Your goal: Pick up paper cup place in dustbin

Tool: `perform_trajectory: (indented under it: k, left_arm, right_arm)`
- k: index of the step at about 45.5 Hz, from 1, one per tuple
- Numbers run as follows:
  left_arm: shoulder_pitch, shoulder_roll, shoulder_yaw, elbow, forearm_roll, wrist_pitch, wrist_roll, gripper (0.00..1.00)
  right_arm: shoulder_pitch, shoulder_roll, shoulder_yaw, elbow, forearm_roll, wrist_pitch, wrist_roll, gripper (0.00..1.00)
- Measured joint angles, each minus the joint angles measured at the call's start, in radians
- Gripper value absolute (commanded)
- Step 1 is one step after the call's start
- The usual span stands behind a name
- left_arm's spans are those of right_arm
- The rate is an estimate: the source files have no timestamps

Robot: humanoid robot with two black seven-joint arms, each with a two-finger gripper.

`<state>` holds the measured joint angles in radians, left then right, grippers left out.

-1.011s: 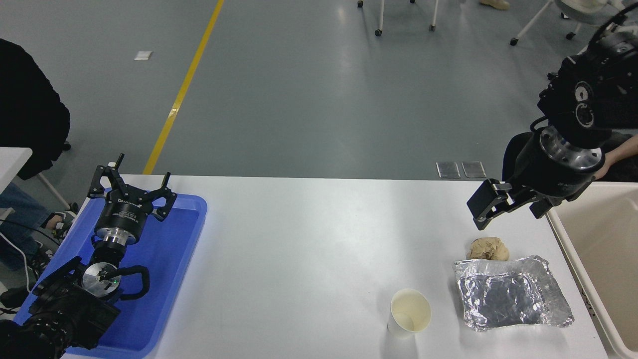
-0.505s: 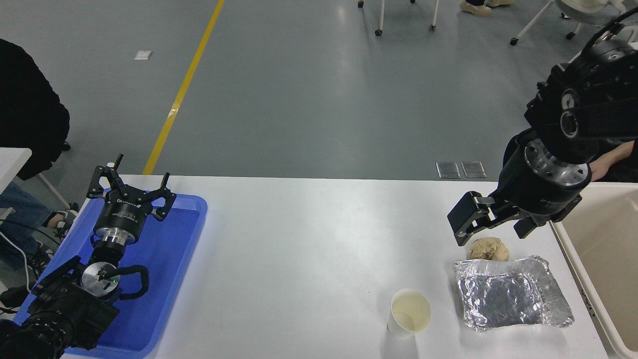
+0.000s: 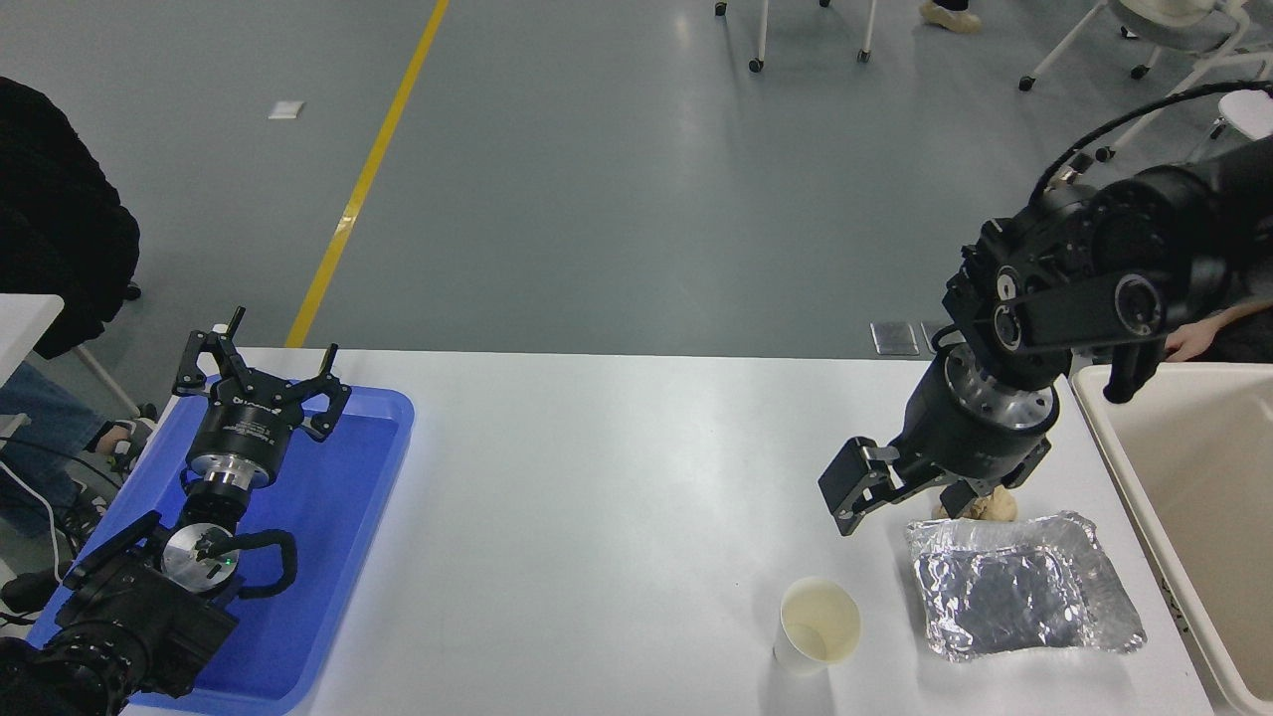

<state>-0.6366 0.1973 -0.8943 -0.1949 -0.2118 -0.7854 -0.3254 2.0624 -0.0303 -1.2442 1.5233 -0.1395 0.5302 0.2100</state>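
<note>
The white paper cup (image 3: 818, 625) stands upright near the table's front edge, its cream inside facing up. My right gripper (image 3: 901, 494) hangs open above the table, a short way behind the cup and slightly to its right, holding nothing. The cream-beige dustbin (image 3: 1193, 467) sits off the table's right end, partly cut off by the picture's edge. My left gripper (image 3: 261, 376) is parked open over the blue tray at the lower left.
A crumpled foil sheet (image 3: 1016, 587) lies right of the cup. A brown paper ball (image 3: 995, 507) is mostly hidden behind my right gripper. The blue tray (image 3: 343, 517) fills the table's left end. A person's hand (image 3: 1198, 336) rests behind the dustbin; a person in black (image 3: 50, 219) is at far left.
My right arm has swung left and down from beside the dustbin, over the paper ball, towards the cup. The left arm and the cup have not moved.
</note>
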Motion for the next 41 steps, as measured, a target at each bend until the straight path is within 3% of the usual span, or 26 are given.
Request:
perform_trajectory:
  k: [41]
  left_arm:
    - [0.0,-0.001,0.0,0.0,0.0,0.0,0.0,1.0]
  right_arm:
    - [-0.292,-0.029,0.042,-0.104,0.002,-0.159,-0.001,1.0]
